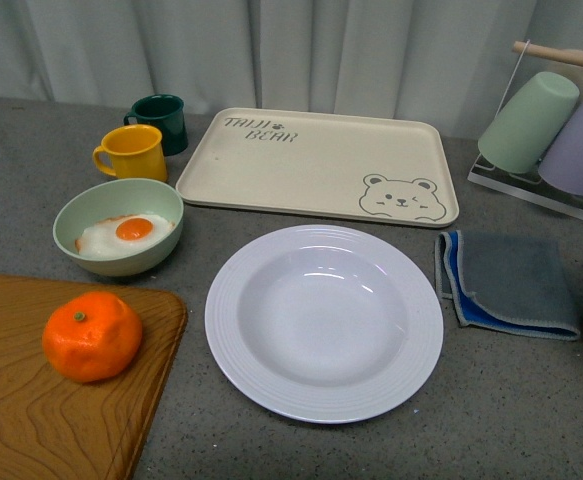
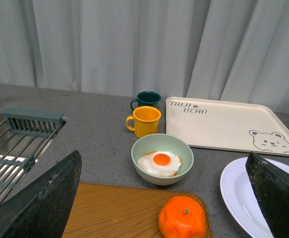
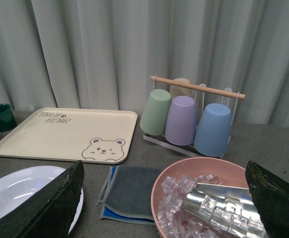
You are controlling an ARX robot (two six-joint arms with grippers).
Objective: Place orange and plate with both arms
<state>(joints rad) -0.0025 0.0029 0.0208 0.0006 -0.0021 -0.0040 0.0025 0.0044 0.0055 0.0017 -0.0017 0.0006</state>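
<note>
Starting with the front view: finding the lumpy bright orange mandarin [image 1: 92, 337] sitting near the right edge of a brown wooden cutting board [image 1: 21, 420] at the near left. Also finding the large round white deep plate [image 1: 324, 322] lying empty on the grey speckled table [image 1: 531, 410] in the middle, just beside the board and apart from the fruit. Noting a pale green bowl [image 1: 121, 262] holding a fried egg [image 1: 126, 233] just behind the mandarin, a cream rectangular bear-print tray [image 1: 311, 165] lying bare just behind the plate, and a folded grey-and-blue cloth [image 1: 506, 283] to the plate's right. Seeing neither arm here. Moving to the left wrist view: showing the left hand [image 2: 162, 155] spread wide and gripping nothing, with the mandarin [image 2: 182, 218] framed between its dark fingers [image 2: 45, 198] and the plate's rim [image 2: 236, 193] beside one of them. Judging this arm the nearer one for the fruit, with only the green bowl [image 2: 162, 173] crowding its far side. Moving to the right wrist view: showing the right hand [image 3: 164, 163] wide open and empty too, above a pink bowl [image 3: 184, 171] of ice cubes [image 3: 181, 206] and a metal scoop [image 3: 223, 196]. Catching the plate [image 3: 20, 191] past one finger and the cloth [image 3: 129, 193] between. Judging this arm the nearer one for the plate, with neither bowl nor cloth needing clearing first.
</note>
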